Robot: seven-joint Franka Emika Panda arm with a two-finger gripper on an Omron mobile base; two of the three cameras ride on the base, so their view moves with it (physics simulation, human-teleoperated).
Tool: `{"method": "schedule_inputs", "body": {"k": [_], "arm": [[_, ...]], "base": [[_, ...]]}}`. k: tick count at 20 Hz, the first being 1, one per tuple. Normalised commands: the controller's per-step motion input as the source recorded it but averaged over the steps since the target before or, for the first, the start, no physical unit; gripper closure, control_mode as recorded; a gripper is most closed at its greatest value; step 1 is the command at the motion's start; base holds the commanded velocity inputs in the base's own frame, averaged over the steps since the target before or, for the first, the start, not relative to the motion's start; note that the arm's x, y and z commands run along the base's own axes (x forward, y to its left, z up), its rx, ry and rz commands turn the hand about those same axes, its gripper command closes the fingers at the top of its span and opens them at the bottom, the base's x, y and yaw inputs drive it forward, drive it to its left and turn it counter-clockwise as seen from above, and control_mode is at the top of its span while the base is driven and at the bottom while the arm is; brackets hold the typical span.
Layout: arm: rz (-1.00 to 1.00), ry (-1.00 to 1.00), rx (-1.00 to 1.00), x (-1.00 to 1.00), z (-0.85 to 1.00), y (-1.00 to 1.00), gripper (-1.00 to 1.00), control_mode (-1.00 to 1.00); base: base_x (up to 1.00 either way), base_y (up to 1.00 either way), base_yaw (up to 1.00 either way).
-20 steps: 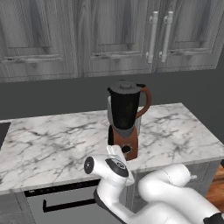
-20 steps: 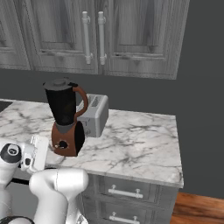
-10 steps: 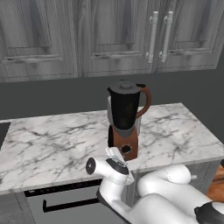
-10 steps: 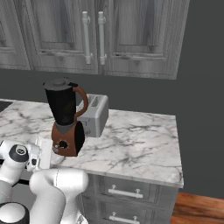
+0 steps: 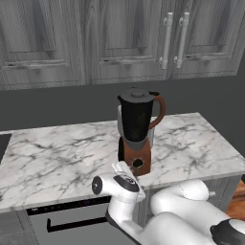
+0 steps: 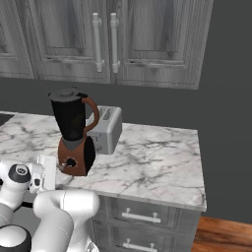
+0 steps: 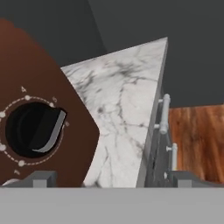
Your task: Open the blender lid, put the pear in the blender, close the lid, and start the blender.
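The blender (image 5: 138, 125) stands on the marble counter (image 5: 57, 153), with a dark jar, a brown handle and a reddish-brown base. The blender lid (image 5: 136, 94) sits shut on the jar's top. My gripper (image 7: 116, 179) is open, low at the counter's front edge, and points at the blender base from close by. In the hand view the base's round black knob (image 7: 33, 129) lies up and left of the left fingertip (image 7: 43, 178), and nothing is between the fingers. From the right base view my gripper (image 6: 55, 170) is just left of the blender (image 6: 74, 133). The pear is out of view.
A grey toaster (image 6: 106, 129) stands right behind the blender. Wall cabinets (image 5: 119, 38) hang above the counter. Drawers with bar handles (image 6: 140, 216) sit under the counter's right end. A wood floor (image 7: 192, 140) lies beyond that end.
The hand has barely moved in front of the blender base. The arm's lower links have shifted a little, and the gripper stays open.
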Motion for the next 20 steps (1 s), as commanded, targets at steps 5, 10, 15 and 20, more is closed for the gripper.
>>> {"method": "schedule_inputs", "body": {"k": [5,10,15,20], "arm": [[0.00,-0.09,0.00,0.00,0.00,0.01,-1.00,-1.00],[0.00,-0.05,0.00,0.00,0.00,0.08,-1.00,-1.00],[0.00,-0.02,0.00,0.00,0.00,0.03,-1.00,-1.00],[0.00,-0.02,0.00,0.01,-0.01,0.01,-1.00,-1.00]], "base": [[0.00,0.00,0.00],[0.00,0.00,0.00],[0.00,0.00,0.00],[0.00,0.00,0.00]]}}
